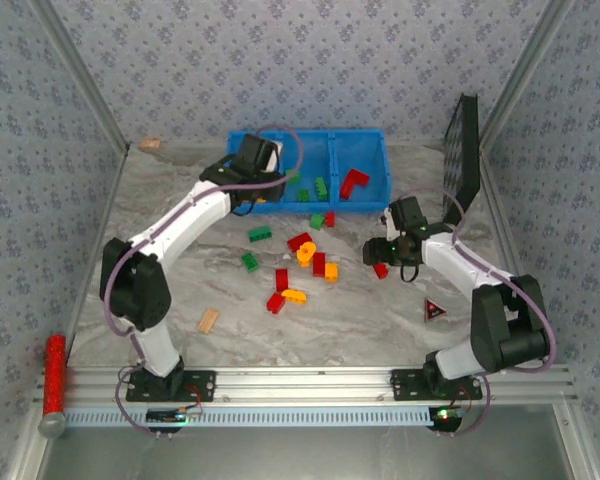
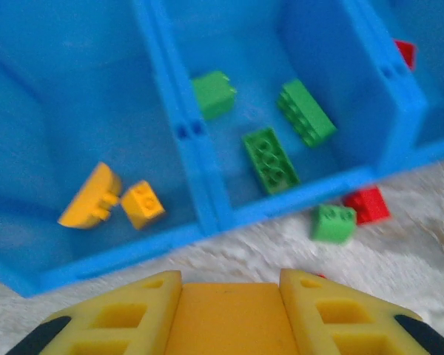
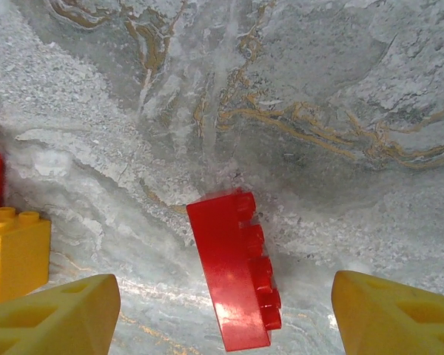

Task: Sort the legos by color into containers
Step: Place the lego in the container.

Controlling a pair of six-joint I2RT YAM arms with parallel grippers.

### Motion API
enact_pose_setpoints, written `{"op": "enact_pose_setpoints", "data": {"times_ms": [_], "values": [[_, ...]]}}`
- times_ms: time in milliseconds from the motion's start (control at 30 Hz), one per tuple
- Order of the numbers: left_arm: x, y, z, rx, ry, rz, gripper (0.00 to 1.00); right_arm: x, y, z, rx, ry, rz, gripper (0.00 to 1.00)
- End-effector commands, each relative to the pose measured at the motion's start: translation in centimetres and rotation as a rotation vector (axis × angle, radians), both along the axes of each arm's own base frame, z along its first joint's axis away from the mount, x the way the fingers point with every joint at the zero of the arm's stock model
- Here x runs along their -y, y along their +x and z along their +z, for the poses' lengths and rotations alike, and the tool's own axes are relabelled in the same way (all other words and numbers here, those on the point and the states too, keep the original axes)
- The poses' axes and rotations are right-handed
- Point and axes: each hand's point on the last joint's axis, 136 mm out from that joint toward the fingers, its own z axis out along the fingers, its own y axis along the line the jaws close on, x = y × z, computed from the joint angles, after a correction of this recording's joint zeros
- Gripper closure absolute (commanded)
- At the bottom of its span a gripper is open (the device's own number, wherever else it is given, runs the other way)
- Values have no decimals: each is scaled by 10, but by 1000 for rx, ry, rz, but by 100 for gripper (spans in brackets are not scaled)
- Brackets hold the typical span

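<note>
**Left arm grips an orange brick at the bin, right jaws wide around a red one**

The left gripper (image 2: 231,285) is closed on an orange brick (image 2: 229,322), pinched between its yellow fingers. It hangs at the near side of the blue bin (image 2: 207,185), by the left compartment. That compartment holds two orange-yellow pieces (image 2: 96,200), the middle one holds three green bricks (image 2: 270,155), and the right one two red bricks (image 2: 405,52). Just outside the near wall, a stray green brick (image 2: 334,222) and a stray red brick (image 2: 368,205) lie side by side on the marble table (image 1: 380,320). The right gripper (image 3: 222,296) stands wide open, low over the table. A red brick (image 3: 233,281) lies on its side between the fingers, touching neither. More loose legos (image 1: 300,241) are scattered mid-table
</note>
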Motion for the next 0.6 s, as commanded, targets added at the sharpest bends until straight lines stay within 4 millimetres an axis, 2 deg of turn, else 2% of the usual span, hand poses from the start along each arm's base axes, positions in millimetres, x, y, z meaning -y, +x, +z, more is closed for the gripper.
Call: {"op": "enact_pose_setpoints", "data": {"times_ms": [0, 200, 333, 433, 567], "values": [[-10, 33, -7, -2, -15, 70, 77, 1, -7, -14, -45, -19, -2, 23], [-30, 72, -34, -38, -19, 162, 78, 2, -9, -17, -68, -35, -15, 31], [-44, 93, -55, -90, -60, 221, 78, 0, -12, -21, -99, -35, -20, 32], [-45, 103, -68, -129, -62, 225, 78, -1, -17, -26, -149, -35, -29, 33], [-44, 106, -85, -162, -51, 235, 76, -4, -19, -31, -170, -27, -32, 34]]}}
